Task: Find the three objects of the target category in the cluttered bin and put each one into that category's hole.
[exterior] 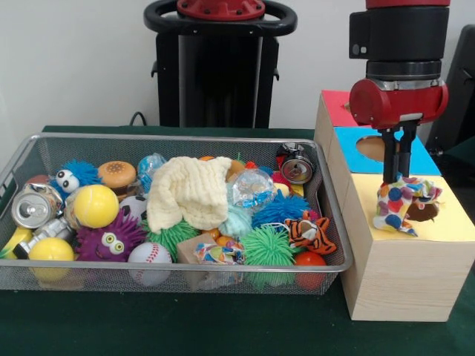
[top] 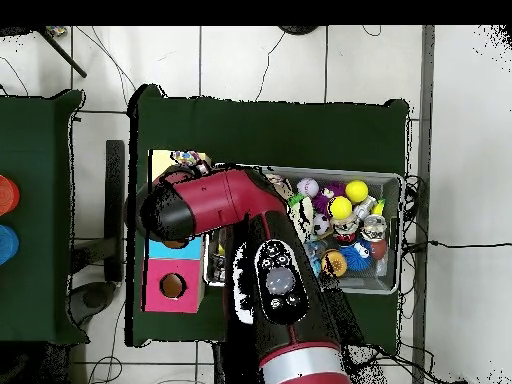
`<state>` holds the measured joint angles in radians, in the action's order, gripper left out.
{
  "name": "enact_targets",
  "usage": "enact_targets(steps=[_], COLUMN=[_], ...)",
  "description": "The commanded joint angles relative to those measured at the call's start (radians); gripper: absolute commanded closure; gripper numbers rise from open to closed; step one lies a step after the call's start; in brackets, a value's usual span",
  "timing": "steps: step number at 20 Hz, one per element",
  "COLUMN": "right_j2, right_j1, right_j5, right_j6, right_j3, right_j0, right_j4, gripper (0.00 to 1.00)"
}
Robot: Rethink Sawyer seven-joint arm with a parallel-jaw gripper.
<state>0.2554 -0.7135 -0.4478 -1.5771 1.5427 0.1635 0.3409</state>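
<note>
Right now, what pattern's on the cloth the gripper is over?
White with multicoloured polka dots. The cloth under the gripper shows best in the front view.

The arm (top: 225,205) has glossy red rounded shells joined by black cylindrical sections. One black link carries a panel of round buttons (top: 278,280). Above the jaws sits a red wrist housing (exterior: 398,102).

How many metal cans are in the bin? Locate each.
2: left can at the bin's left end, right can in its far right corner. Clutter may hide more.
</note>
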Motion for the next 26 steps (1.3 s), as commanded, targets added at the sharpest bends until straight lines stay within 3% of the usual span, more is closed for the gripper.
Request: enact_targets(steps=[1,26], right_j2=[-0.016,-0.019], right_j1=[0.038,0.094], right_j5=[-0.151,-0.107], right_j6=[-0.092,-0.090], right_j3=[-0.013,-0.022], right_j0=[0.004,-0.020], right_j4=[-0.030,-0.046], gripper=[1.00,1.00])
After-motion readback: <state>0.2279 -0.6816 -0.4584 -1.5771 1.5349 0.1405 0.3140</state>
